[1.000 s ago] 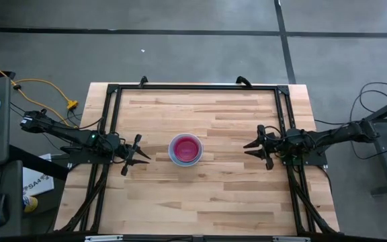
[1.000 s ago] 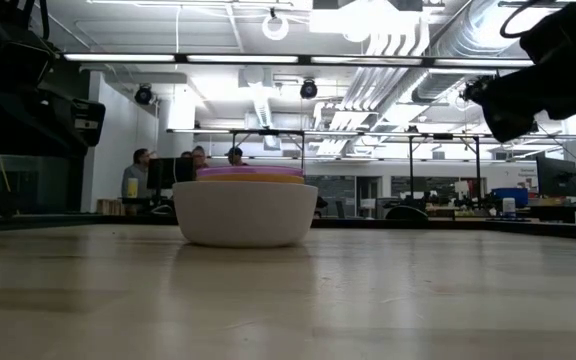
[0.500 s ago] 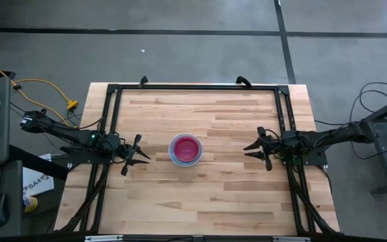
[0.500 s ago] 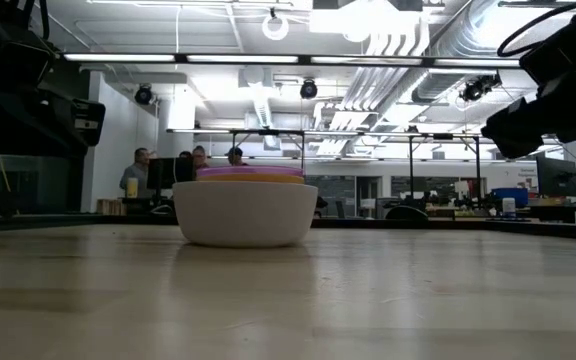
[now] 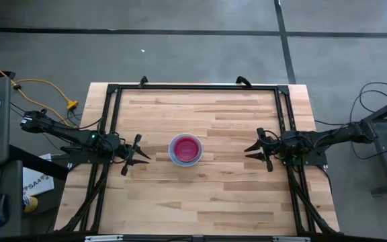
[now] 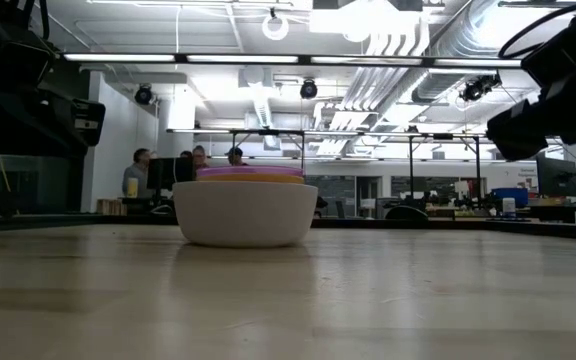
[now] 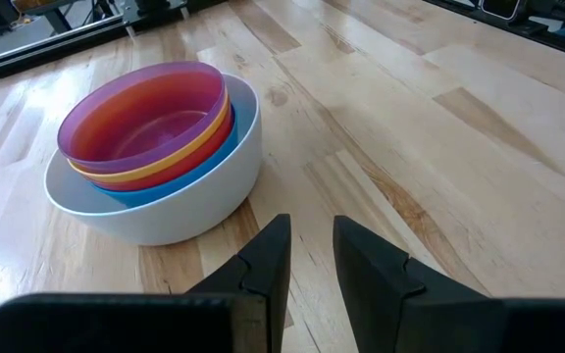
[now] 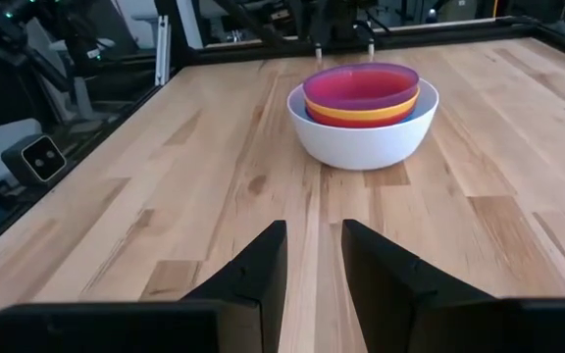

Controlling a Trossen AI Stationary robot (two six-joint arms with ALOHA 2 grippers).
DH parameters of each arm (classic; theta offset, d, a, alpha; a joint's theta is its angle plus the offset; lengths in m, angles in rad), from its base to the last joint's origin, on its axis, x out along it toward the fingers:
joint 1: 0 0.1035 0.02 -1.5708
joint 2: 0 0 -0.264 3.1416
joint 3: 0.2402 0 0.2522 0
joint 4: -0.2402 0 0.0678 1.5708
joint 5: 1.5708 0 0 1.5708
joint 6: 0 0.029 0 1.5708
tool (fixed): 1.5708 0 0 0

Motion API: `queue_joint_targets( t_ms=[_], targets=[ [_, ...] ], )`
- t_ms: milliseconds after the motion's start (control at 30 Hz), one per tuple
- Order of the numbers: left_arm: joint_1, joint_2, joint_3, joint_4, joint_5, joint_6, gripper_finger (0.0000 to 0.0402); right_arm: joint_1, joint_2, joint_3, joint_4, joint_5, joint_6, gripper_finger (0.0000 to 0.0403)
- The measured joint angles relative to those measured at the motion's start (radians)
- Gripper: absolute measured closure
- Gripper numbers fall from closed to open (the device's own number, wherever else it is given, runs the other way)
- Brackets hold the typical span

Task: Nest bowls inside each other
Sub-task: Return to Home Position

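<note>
1. Worktop (image 5: 213,195): light wood planks, bordered by a black frame (image 5: 193,88). Grey floor surrounds it, with a yellow cable (image 5: 46,86) beyond the left edge.
2. Room, low view: ceiling light strips (image 6: 248,57) and ducting overhead, people (image 6: 140,168) at desks far behind.
3. Bowls (image 5: 185,148): one nested stack at the worktop's middle. White bowl (image 7: 204,191) outermost, then blue (image 7: 189,172), red-pink (image 7: 219,132), yellow (image 7: 179,157), and purple (image 7: 140,103) innermost.
4. Left gripper (image 5: 142,156): near the left edge, fingers slightly apart, holding nothing.
5. Right gripper (image 5: 248,151): near the right edge, same condition.
6. Writing: a label on a box (image 5: 35,181) beyond the left edge, too small to read.
</note>
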Motion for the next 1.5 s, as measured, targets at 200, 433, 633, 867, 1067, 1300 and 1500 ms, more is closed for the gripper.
queue_joint_targets(
  t_ms=[200,433,633,867,1067,1300,1500],
  targets=[
    [0.000,0.000,0.000,0.000,0.000,0.000,0.0320,0.000,0.022,0.000,-0.001,0.001,0.000,0.0308],
    [0.000,0.000,0.000,0.000,0.000,0.000,0.0320,0.000,0.023,0.000,0.001,0.001,0.000,0.0308],
    [0.000,0.000,0.000,0.000,0.000,0.000,0.0320,0.000,0.023,-0.001,0.010,0.004,0.000,0.0308],
    [0.000,0.000,0.000,0.000,0.000,0.000,0.0320,0.000,0.023,-0.002,0.013,0.004,0.000,0.0308],
    [0.000,0.000,0.000,0.000,0.000,0.000,0.0320,0.000,0.023,-0.002,0.015,0.004,0.000,0.0308],
    [0.000,0.000,0.000,0.000,0.000,0.000,0.0320,0.000,0.023,-0.002,0.016,0.004,0.000,0.0308],
    [0.000,0.000,0.000,0.000,0.000,0.000,0.0320,0.000,0.023,-0.002,0.018,0.004,0.000,0.0308]
  ],
)
